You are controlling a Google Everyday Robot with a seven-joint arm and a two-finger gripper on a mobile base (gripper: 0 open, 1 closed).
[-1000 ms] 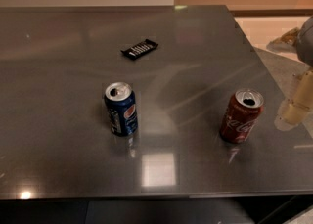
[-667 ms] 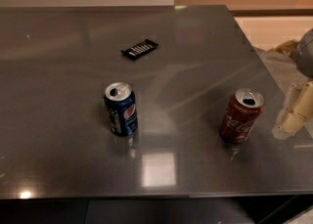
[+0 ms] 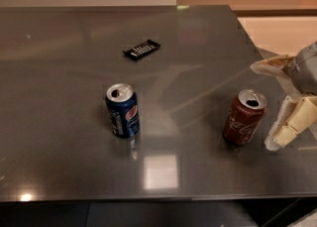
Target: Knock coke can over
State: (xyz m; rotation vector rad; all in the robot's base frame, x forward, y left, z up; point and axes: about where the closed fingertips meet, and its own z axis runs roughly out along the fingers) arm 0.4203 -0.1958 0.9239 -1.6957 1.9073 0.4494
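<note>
Standing upright near the right edge of the bench point(image 3: 74, 151), the coke can point(image 3: 244, 118) is not yet toppled — the gripper point(image 3: 272, 103), claw released and empty, hovers just beside it.

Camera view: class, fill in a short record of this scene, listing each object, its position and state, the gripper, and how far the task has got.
coke can: upright, opened, right side of the table
Pepsi can: upright, opened, left of centre
black packet: lying flat, farther back
gripper: at the right edge, close beside the coke can, no contact visible
task status: coke can not yet knocked over
</note>
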